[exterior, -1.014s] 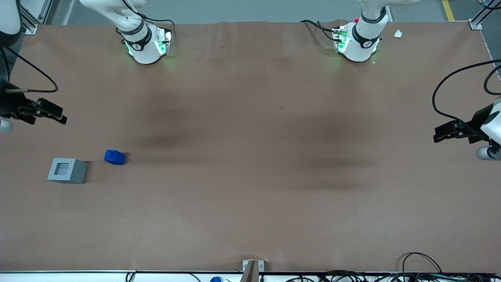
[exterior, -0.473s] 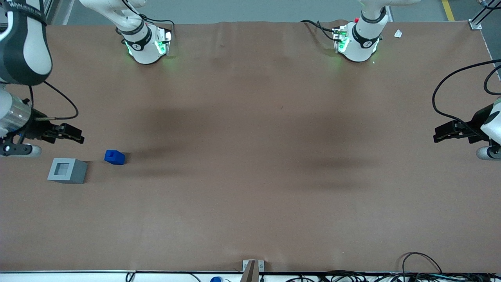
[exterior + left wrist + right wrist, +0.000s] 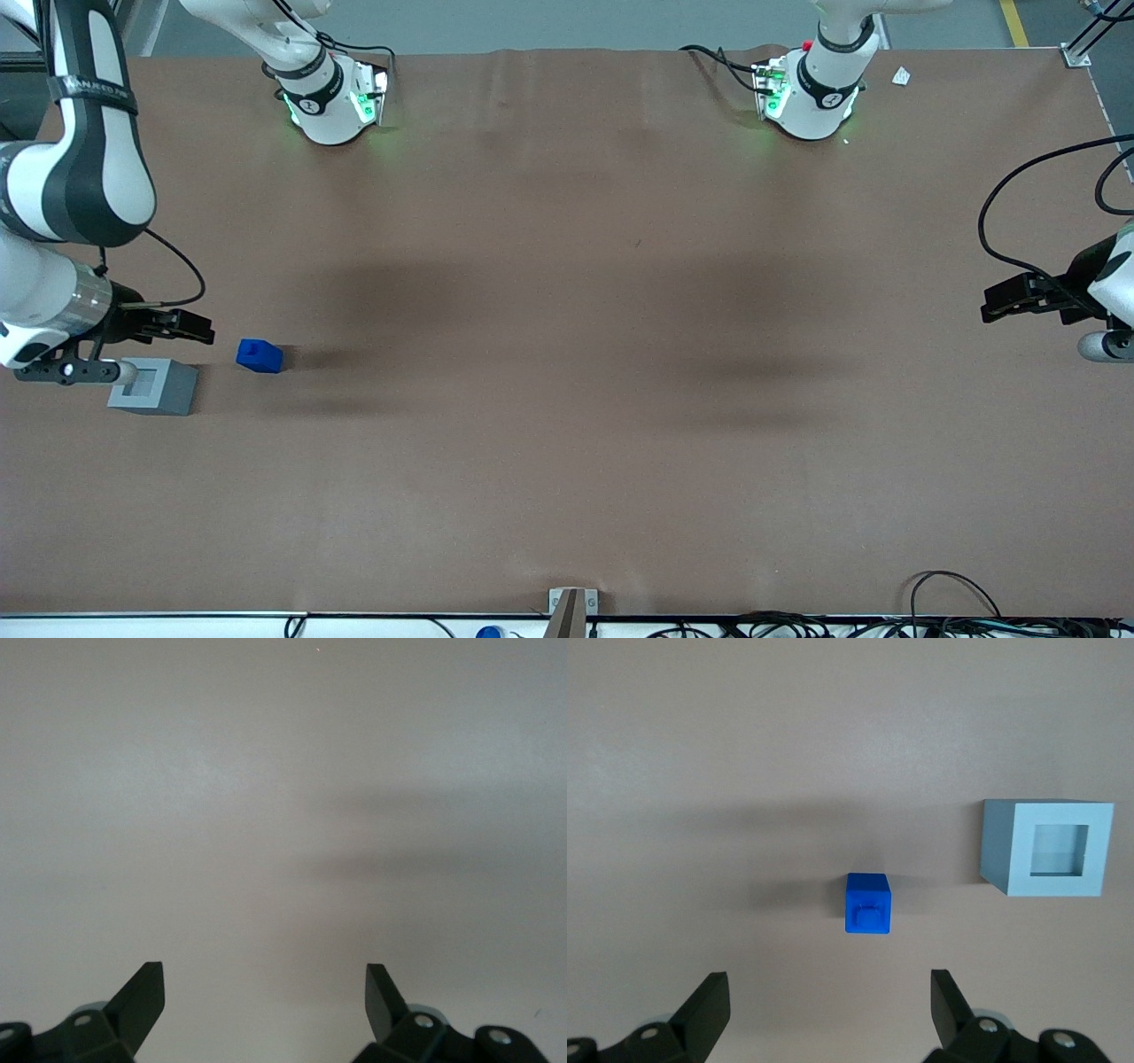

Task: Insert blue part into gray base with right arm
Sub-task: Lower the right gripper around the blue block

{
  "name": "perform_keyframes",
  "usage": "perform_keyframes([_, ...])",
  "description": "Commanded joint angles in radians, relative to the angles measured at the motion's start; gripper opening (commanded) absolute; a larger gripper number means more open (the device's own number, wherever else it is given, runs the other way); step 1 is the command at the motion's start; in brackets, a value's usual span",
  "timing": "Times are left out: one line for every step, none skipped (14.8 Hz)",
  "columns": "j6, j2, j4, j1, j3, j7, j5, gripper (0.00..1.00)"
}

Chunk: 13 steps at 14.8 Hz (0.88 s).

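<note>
- The right arm [image 3: 84,168] reaches in over the working arm's end of the table [image 3: 567,354], its white links and black covers sloping down toward the tabletop.
- The gripper [image 3: 190,328] (the pincer at the arm's tip) hangs above the brown surface, with nothing between its fingers; in the right wrist view the gripper [image 3: 824,1010] has its two black fingers [image 3: 709,1005] spread wide.
- The blue part [image 3: 260,355] lies on the table just beside the pincer's tip, slightly nearer to the front camera than it and a little toward the parked arm's end.
- In the right wrist view the blue part [image 3: 868,903] sits ahead of the open gap between the fingers, apart from both of them, with its narrower stepped end facing the pincer.
- The gray base [image 3: 158,387] stands on the table, nearer to the front camera than the pincer; part of the wrist assembly overlaps its edge in the front view.
- The gray base [image 3: 1045,859] shows its square recess open upward (nothing lies in it), and it stands well off to one side of the pincer's gap, clear of the blue part.
</note>
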Motion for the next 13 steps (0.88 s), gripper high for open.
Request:
perform_keyframes([0.016, 0.024, -0.007, 0.001, 0.004, 0.001, -0.015, 1.0])
perform_keyframes([0.017, 0.028, -0.009, 0.001, 0.004, 0.001, -0.015, 1.0])
perform_keyframes([0.019, 0.04, -0.007, -0.002, 0.004, 0.001, -0.015, 1.0])
perform_keyframes([0.026, 0.043, -0.009, -0.002, 0.004, 0.003, -0.015, 1.0])
perform_keyframes([0.036, 0.047, -0.014, -0.002, 0.004, 0.003, -0.014, 1.0])
perform_keyframes([0.043, 0.049, -0.023, -0.002, 0.004, 0.004, -0.014, 1.0])
perform_keyframes([0.06, 0.051, -0.032, -0.002, 0.004, 0.006, -0.014, 1.0])
perform_keyframes([0.085, 0.051, -0.052, -0.002, 0.004, 0.006, -0.014, 1.0])
perform_keyframes([0.111, 0.051, -0.069, -0.004, 0.004, 0.006, -0.014, 1.0])
perform_keyframes([0.131, 0.051, -0.085, -0.005, 0.004, 0.006, -0.014, 1.0])
perform_keyframes([0.145, 0.052, -0.096, -0.005, 0.004, 0.006, -0.014, 1.0])
perform_keyframes([0.149, 0.06, -0.098, -0.007, 0.004, 0.006, -0.014, 1.0])
perform_keyframes([0.152, 0.066, -0.098, -0.008, 0.004, 0.007, -0.014, 1.0])
